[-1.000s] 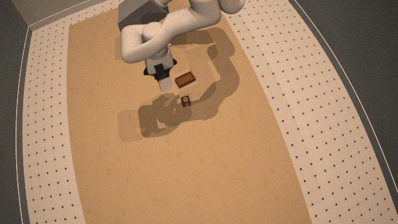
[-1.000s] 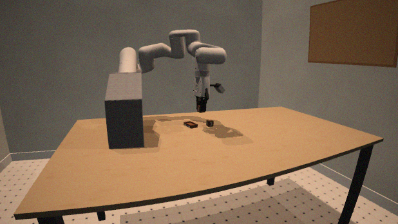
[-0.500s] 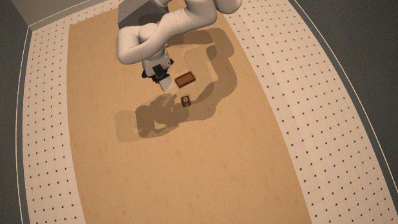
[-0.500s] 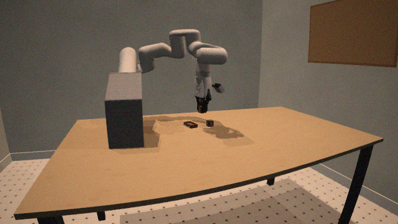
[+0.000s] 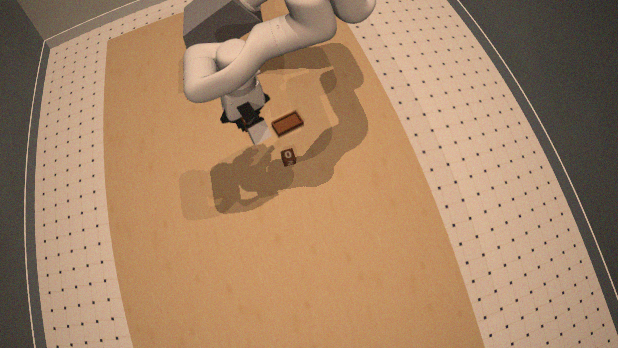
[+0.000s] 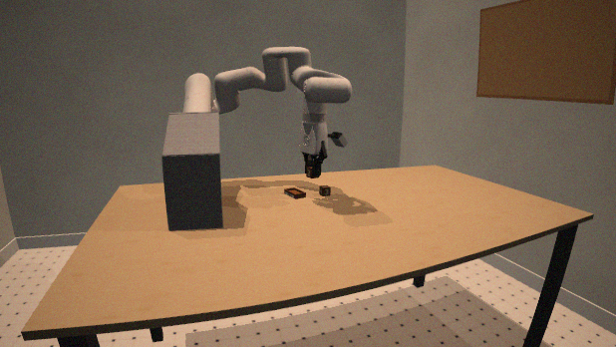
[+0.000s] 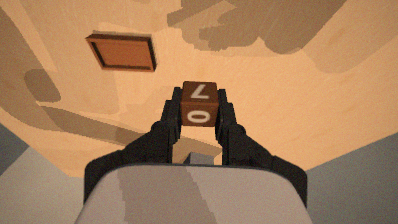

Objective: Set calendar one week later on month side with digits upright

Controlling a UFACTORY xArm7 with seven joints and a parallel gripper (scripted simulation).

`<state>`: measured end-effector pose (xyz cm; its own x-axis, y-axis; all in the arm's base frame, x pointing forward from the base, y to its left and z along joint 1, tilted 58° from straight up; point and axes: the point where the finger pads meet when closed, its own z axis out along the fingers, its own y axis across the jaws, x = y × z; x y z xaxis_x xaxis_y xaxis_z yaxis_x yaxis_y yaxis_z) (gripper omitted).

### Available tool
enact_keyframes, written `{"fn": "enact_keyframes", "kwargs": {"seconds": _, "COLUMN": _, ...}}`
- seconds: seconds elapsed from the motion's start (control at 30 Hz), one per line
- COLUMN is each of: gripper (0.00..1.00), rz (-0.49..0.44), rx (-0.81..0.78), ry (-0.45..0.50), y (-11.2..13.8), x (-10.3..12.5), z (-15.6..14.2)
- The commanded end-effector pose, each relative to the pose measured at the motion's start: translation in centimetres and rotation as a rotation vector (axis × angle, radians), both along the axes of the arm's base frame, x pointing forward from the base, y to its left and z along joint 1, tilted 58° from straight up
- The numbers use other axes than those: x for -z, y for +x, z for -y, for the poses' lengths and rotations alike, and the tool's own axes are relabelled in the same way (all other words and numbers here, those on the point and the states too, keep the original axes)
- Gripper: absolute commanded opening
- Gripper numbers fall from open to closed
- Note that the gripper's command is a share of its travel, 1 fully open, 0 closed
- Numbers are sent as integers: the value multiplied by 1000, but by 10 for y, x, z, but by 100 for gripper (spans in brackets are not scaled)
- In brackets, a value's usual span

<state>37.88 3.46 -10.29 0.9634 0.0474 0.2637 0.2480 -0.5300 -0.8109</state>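
My gripper [image 7: 199, 99] is shut on a brown number cube [image 7: 199, 103] and holds it in the air above the table. The wrist view shows a 7 on one face of that cube and a 0 on the face toward the camera. In the exterior view the gripper [image 6: 312, 171] hangs above and in front of the tray. The small brown tray [image 5: 287, 124] lies flat on the table with no cube in it, and it also shows in the wrist view [image 7: 122, 52] and in the exterior view [image 6: 295, 191]. A second brown cube [image 5: 288, 156] stands on the table beside the tray, with a 0 on top.
A large dark grey box [image 6: 192, 176] in front of the arm's base stands on the table to the left of the tray. The table's far edge lies behind the tray.
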Motion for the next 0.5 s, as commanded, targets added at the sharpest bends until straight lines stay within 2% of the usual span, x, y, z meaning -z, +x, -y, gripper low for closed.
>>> {"fn": "enact_keyframes", "kwargs": {"seconds": 0.0, "gripper": 29, "rz": 1, "rx": 2, "ry": -2, "y": 2, "x": 10, "z": -14}}
{"fn": "enact_keyframes", "kwargs": {"seconds": 0.47, "gripper": 29, "rz": 1, "rx": 2, "ry": -2, "y": 8, "x": 38, "z": -59}}
